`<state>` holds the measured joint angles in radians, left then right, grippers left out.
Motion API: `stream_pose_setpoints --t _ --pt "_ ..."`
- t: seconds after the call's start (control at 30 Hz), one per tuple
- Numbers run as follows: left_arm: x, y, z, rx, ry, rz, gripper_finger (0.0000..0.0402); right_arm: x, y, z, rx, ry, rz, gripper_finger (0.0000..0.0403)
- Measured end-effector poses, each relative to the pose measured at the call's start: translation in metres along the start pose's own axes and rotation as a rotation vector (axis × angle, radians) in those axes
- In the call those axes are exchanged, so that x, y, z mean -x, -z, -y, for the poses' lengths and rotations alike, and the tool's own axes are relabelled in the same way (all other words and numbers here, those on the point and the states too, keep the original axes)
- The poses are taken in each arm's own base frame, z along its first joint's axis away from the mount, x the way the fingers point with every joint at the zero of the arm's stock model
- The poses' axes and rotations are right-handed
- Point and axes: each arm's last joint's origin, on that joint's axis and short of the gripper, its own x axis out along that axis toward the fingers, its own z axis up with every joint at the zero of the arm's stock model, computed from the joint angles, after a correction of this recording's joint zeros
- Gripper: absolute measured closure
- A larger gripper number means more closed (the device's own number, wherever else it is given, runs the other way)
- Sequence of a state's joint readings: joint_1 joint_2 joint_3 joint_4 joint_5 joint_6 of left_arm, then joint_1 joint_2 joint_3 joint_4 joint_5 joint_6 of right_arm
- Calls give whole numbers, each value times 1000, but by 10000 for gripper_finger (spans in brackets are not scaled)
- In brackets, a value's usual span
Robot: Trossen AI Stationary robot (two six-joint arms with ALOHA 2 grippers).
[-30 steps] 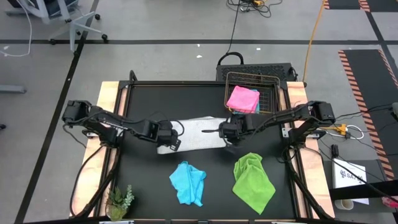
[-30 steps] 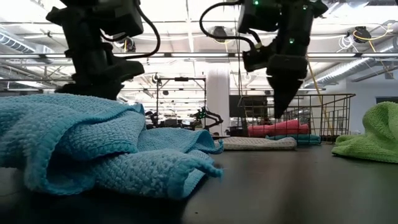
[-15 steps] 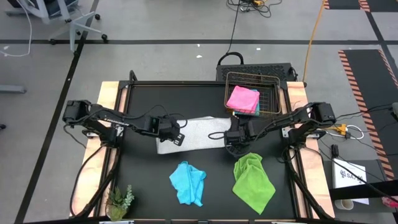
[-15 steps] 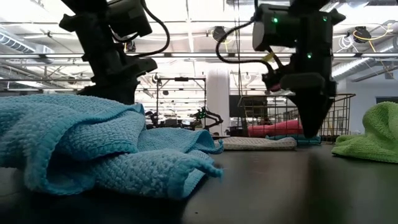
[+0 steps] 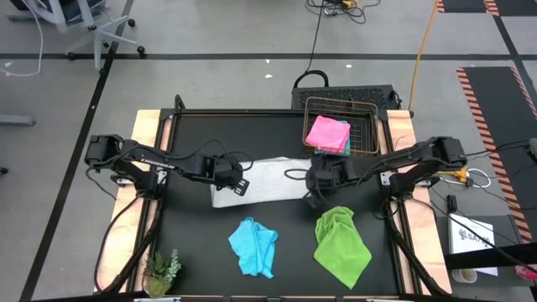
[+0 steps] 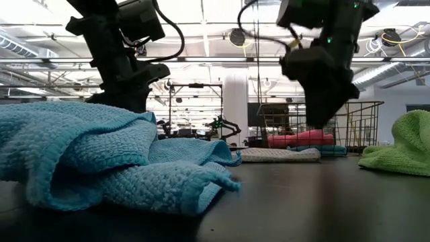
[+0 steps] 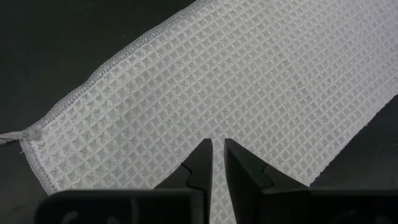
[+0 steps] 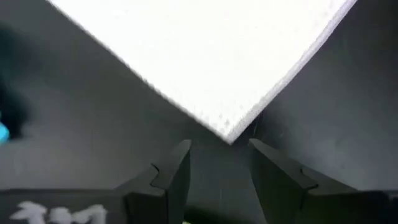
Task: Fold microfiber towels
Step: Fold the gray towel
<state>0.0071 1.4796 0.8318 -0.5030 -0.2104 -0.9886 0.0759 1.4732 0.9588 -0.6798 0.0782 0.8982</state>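
Note:
The white-grey towel [image 5: 262,181] lies flat on the black table as a folded strip, also seen in the low view [image 6: 280,154]. My left gripper [image 5: 237,186] points down over its left end, and the fingers [image 7: 217,152] stand a narrow gap apart over the waffle weave. My right gripper [image 5: 317,190] hangs open just off the strip's right end, raised above the table [image 6: 321,115]. In its wrist view [image 8: 217,160] a towel corner [image 8: 231,134] lies just ahead of the fingers. A light blue towel [image 5: 254,246] and a lime green towel [image 5: 341,243] lie crumpled near the front. My left gripper's fingertips [image 7: 203,152] stand over the white-grey towel's left part, pointing steeply down. Nothing is gathered between them and the cloth lies flat. I cannot tell whether they touch it.
A wire basket [image 5: 367,126] at the far right holds a folded pink towel [image 5: 327,132] on top of a blue one. A small green plant [image 5: 161,270] stands at the near left corner. Bare black table lies between the strip and the two crumpled towels.
My right gripper has left the strip's right end, gone a little toward the right and near edges and rolled about its own axis. My left gripper shifted slightly toward the table's right over the strip's left end, then kept still. The strip stays flat.

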Motion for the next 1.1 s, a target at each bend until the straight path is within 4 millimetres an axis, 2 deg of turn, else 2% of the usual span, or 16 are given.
stream_pose_setpoints --t 0.13,0.2,0.53,0.67,0.87,1.1 --pt "0 0 0 1 0 0 359 12 -4 5 -24 3 81 250" --pt "0 0 0 1 1 0 360 12 -5 6 -32 -2 108 250" --pt "0 0 1 19 5 4 360 -26 13 18 -135 -162 119 250" --pt "0 0 1 20 6 5 360 -37 22 28 -163 -144 100 250" --pt "0 -1 1 20 7 5 360 -42 27 33 -186 -141 64 250" --pt "0 -1 1 20 7 5 360 -41 24 32 -187 -134 114 250"
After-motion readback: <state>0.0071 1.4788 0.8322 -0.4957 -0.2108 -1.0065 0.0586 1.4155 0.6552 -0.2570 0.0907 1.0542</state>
